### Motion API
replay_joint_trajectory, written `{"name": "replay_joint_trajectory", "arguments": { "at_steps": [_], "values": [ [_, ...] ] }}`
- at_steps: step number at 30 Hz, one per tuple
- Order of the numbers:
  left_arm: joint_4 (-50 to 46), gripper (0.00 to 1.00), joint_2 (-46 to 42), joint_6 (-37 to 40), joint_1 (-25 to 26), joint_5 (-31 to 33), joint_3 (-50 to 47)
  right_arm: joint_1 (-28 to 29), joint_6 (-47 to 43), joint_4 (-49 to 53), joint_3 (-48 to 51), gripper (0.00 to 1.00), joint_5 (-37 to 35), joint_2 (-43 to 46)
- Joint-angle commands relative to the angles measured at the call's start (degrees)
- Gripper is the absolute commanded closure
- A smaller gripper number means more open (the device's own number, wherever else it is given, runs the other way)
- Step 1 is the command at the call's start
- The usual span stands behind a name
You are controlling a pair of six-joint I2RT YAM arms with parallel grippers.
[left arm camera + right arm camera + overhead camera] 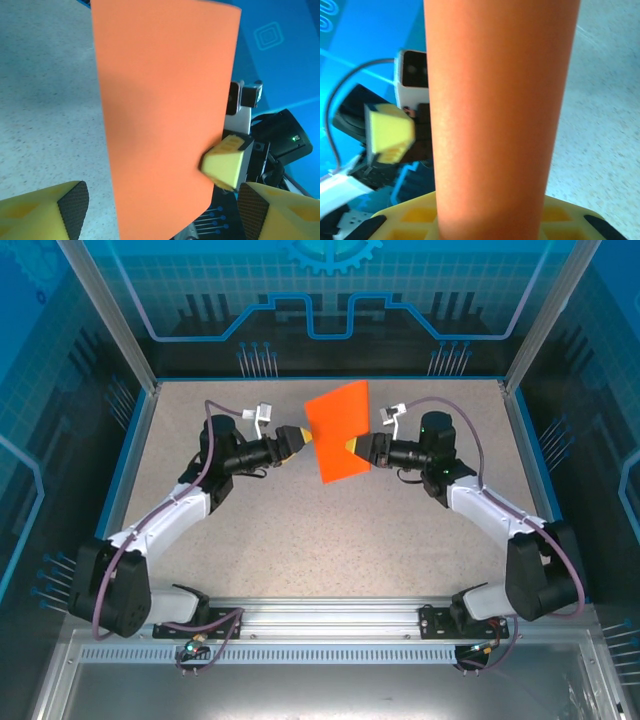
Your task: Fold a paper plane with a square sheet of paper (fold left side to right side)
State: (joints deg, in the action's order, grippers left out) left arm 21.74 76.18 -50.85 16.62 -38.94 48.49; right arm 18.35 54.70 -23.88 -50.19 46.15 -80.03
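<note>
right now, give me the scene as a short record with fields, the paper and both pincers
paper: orange sheet, held upright off the table, between the two arms
right pincer: shut on the sheet's edge, carrying it alone
left pincer: open, jaws wide, at the sheet's opposite edge, not gripping it
sheet shape: plain, slightly curved; cannot tell whether it is folded
plane: not yet formed
</note>
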Motion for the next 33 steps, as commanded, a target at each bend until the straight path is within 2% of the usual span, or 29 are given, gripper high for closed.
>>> {"name": "replay_joint_trajectory", "arguments": {
  "at_steps": [1,6,8,10,13,15,18,22,27,30,33],
  "values": [
    [8.5,0.17,2.0,-3.8,1.3,-3.6,0.5,0.8,6.8,-7.2,-1.9,0.70,0.9,1.6],
    [10.7,0.20,4.1,-4.2,3.5,-4.0,2.6,2.4,10.5,-10.0,-2.5,0.70,0.1,1.4],
    [11.3,0.26,4.6,-4.3,3.9,-4.0,3.1,2.7,11.1,-10.5,-2.2,0.70,-0.1,1.0],
    [11.9,0.37,4.9,-4.8,4.0,-3.9,3.1,2.9,11.1,-10.3,-2.0,0.69,-0.5,0.8],
    [10.4,0.63,5.0,-4.4,4.0,-3.0,3.1,2.8,9.3,-7.6,-1.7,0.67,-1.3,1.0],
    [7.7,0.79,4.9,-3.1,4.0,-2.1,3.0,2.9,6.7,-3.7,-1.7,0.63,-2.3,1.4],
    [2.2,0.94,4.9,-0.3,4.0,-0.6,2.8,2.5,0.9,4.6,-2.1,0.53,-4.4,2.5],
    [-7.0,0.99,5.5,4.4,3.9,1.9,2.9,2.0,-9.8,21.1,-3.4,0.36,-10.3,4.5],
    [-16.6,0.99,10.3,9.3,3.7,3.3,3.3,2.0,-23.3,43.3,-6.3,0.17,-26.2,4.2],
    [-21.6,1.00,15.5,13.6,3.4,4.2,3.9,1.9,-27.6,50.5,-7.0,0.14,-32.7,1.6],
    [-24.5,1.00,19.8,16.2,2.4,6.3,3.8,2.0,-29.2,52.6,-6.3,0.14,-34.3,-1.4]
  ]
}}
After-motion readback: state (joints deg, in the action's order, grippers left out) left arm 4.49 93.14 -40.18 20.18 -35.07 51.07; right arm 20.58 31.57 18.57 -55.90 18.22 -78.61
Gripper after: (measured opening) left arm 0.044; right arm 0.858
